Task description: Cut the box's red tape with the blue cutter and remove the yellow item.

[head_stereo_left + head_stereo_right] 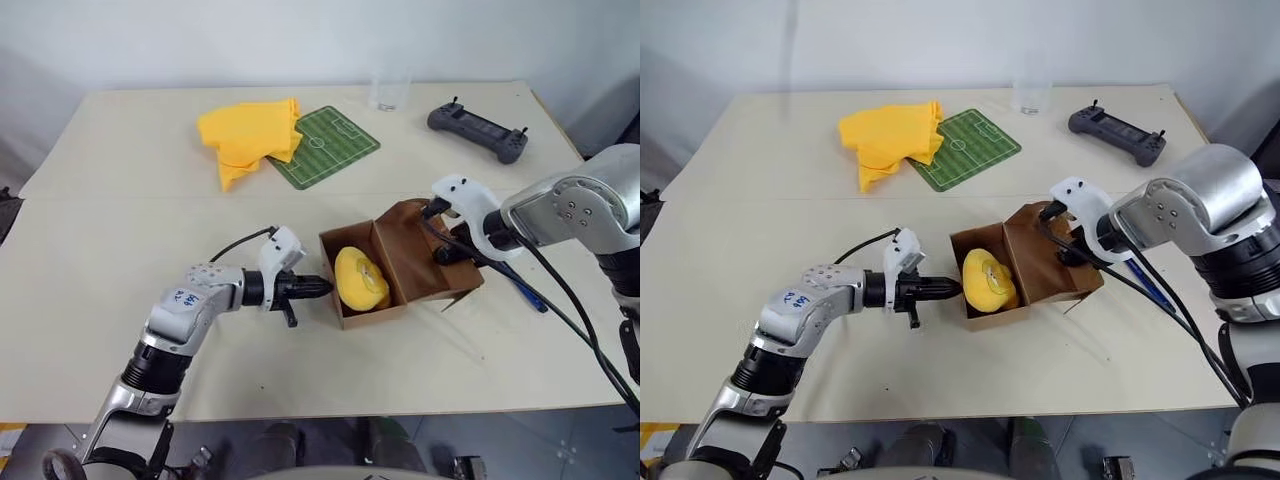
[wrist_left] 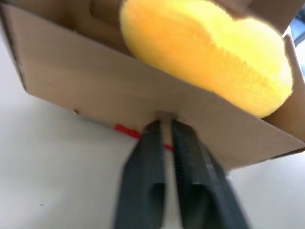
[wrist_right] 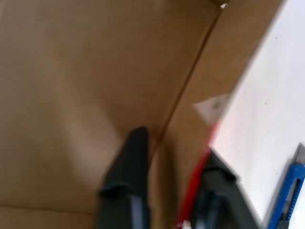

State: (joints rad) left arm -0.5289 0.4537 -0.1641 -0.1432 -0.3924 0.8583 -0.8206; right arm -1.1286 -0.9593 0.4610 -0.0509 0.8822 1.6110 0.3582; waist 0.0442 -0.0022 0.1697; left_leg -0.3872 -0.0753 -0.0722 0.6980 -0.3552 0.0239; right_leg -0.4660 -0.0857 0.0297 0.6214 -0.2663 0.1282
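The brown box (image 1: 428, 232) lies open right of the table's middle, with the yellow item (image 1: 360, 278) in its left half. My left gripper (image 1: 325, 287) points at the box's left wall, its tips at the cardboard just above a strip of red tape (image 2: 125, 130), jaws slightly apart and holding nothing. My right gripper (image 1: 447, 255) is open over the box's right flap, one finger (image 3: 128, 167) inside on the cardboard and the other outside by the red tape (image 3: 195, 186). The blue cutter (image 1: 527, 293) lies on the table just right of the box.
A folded yellow cloth (image 1: 250, 135) and a green football-pitch mat (image 1: 325, 147) lie at the back. A clear glass (image 1: 388, 92) and a black controller (image 1: 478, 130) stand at the back right. The table's front edge (image 1: 330, 412) runs well below the box.
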